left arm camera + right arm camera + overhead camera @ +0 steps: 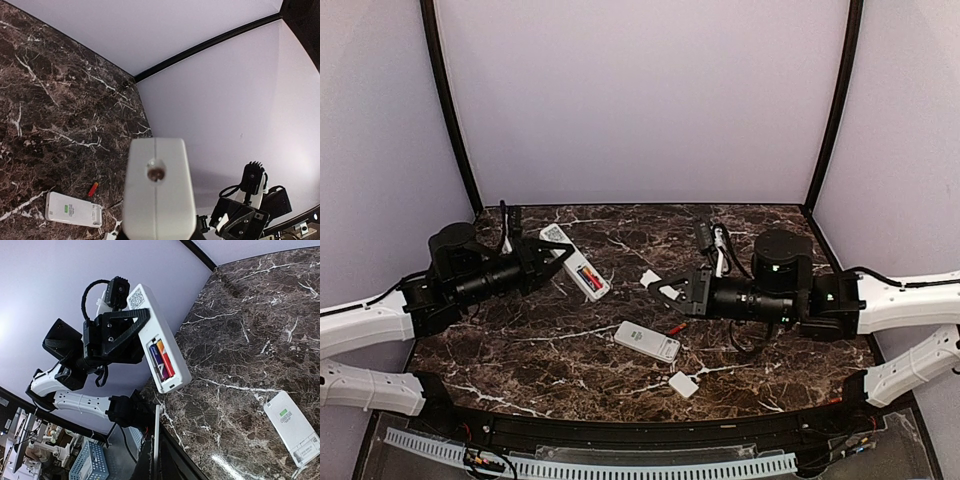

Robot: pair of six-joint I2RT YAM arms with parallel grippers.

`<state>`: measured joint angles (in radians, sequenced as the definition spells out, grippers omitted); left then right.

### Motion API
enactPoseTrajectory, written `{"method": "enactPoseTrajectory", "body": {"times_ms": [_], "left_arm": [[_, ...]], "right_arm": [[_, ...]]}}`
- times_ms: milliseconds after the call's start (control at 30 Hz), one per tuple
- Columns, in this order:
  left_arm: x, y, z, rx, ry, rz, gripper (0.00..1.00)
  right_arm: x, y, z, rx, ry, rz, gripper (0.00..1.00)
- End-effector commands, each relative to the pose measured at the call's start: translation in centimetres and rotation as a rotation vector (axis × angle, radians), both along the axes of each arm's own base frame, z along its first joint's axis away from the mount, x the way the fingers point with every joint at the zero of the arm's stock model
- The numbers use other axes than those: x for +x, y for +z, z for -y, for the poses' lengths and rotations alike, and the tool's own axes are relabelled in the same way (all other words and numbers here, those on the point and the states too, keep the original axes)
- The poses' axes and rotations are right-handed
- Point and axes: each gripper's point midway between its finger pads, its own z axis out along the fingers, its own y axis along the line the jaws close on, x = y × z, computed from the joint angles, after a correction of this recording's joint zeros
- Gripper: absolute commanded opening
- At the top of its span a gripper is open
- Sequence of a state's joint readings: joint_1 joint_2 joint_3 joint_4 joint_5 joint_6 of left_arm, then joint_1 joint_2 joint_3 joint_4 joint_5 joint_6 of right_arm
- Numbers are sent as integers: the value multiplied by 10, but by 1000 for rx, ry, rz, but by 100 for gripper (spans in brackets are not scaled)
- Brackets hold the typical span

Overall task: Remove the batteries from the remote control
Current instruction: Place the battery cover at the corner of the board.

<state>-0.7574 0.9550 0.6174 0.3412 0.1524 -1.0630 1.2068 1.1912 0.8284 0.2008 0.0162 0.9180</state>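
Where the left end effector [548,255] closes: on a white remote control [172,377].
Loaded batteries [162,360]: red and bluish, in its open compartment.
Right end effector [660,285]: closed, raised.
Loose red battery [677,328]: on table [500,340] beside second remote [647,341].
Table: dark marble, white veins.
Room: pale lilac walls [640,100], black corner strips [445,100].

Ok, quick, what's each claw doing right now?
Left claw: closed on the white remote, batteries showing in its open bay.
Right claw: closed, holding a thin white piece.
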Motion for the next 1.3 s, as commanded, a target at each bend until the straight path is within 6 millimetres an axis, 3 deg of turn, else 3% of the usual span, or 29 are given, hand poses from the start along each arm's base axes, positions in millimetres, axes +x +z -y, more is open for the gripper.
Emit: {"method": "enactPoseTrajectory", "body": {"times_ms": [0, 200, 467, 700, 967, 1267], "left_arm": [[-10, -44, -4, 79, -44, -99, 0], [-21, -94, -12, 177, -63, -212, 0], [-38, -116, -19, 181, -93, -256, 0], [-44, -122, -21, 180, -103, -277, 0], [-44, -121, -22, 173, -98, -277, 0], [-45, -122, -27, 160, -79, -276, 0]], "right_arm": [[11, -15, 16, -119, -84, -15, 0], [29, -46, 53, -373, -213, -40, 0], [45, -95, 96, -652, -288, -96, 0], [32, -155, 102, -786, -223, -162, 0], [2, -181, 85, -855, -99, -156, 0], [-31, -218, 100, -1002, -109, -229, 0]]}}
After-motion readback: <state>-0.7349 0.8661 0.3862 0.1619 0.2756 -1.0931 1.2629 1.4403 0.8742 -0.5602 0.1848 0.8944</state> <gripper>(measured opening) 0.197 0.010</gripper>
